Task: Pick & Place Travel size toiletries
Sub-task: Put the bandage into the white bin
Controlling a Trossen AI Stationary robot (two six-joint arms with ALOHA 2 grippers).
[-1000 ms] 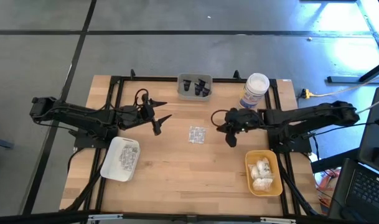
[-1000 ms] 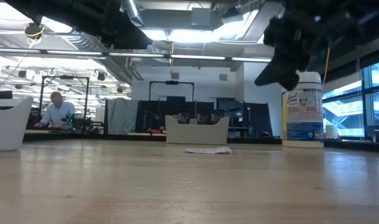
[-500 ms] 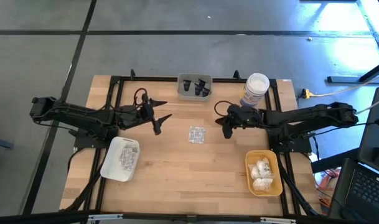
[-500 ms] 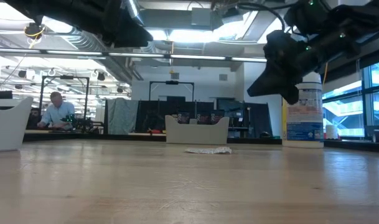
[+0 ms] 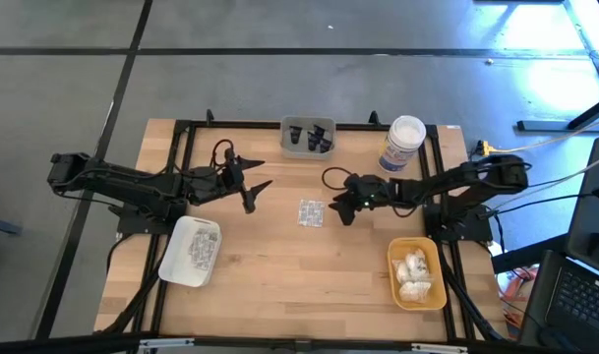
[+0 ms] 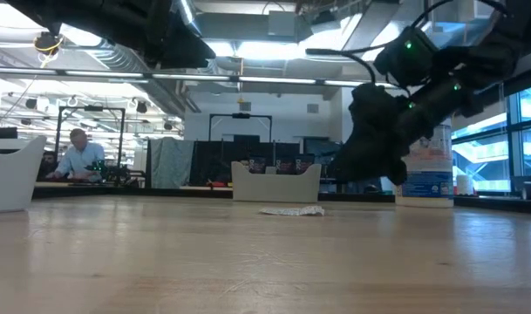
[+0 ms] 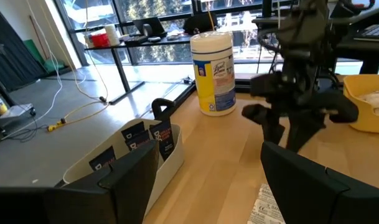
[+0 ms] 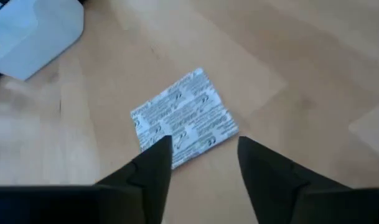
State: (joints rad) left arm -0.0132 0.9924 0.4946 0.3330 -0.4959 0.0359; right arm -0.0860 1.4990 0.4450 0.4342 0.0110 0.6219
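My right pincer (image 8: 201, 155) hangs spread just right of the silvery blister packet (image 5: 311, 212) lying flat mid-surface (image 5: 309, 265), my left pincer (image 5: 252, 184) waits released to its left, the grey tray (image 5: 308, 139) beyond.

Packet mid-worktop, trays around it

A blister packet (image 5: 311, 212) lies flat at the worktop (image 5: 279, 275) centre, between the left end effector (image 5: 250, 185) and the right end effector (image 5: 340, 208) just beside it; the tube tray (image 5: 308, 137) stands far, the jar (image 5: 402, 144) far right, the packet tray (image 5: 190, 251) near left, the bundle tray (image 5: 416, 272) near right.
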